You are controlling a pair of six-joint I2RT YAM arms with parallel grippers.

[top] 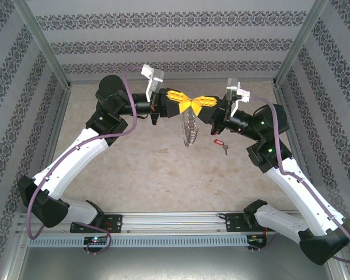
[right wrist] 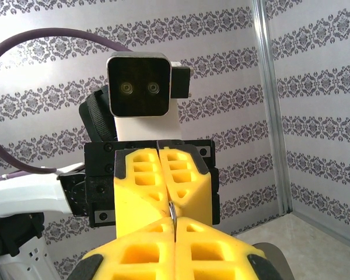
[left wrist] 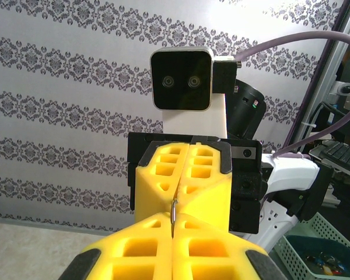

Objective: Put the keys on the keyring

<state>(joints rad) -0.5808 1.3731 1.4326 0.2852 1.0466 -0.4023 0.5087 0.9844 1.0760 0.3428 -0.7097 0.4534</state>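
Stock at this moment, counted.

Item: keyring [top: 189, 129], one. It hangs in the air above the table [top: 134, 169] as a bunch of small silvery rings, straight below the spot where my two grippers meet tip to tip. The small rings are too many and too blurred to count. In both wrist views a thin bit of wire [left wrist: 172, 210] stands in the seam between the yellow fingers.

Item: key [top: 225, 149], one, with one red tag [top: 219, 142]. It lies flat on the table, to the right of the hanging bunch and apart from it, near my right arm. Nothing touches it.

Item: left gripper [top: 186, 104], one. The fingers are together, pinched on the keyring at its top.

Item: right gripper [top: 196, 105], one. The fingers are together on the same stretch of wire, facing the left.

Step in hand, as I judge it: the keyring is held up by both arms, and the key is not yet fetched.

Next move calls for one gripper to keep the keyring steady alone while the other lets go, drops to the table and pinches the key. That is a thin, flat thing, best taken by the tag.
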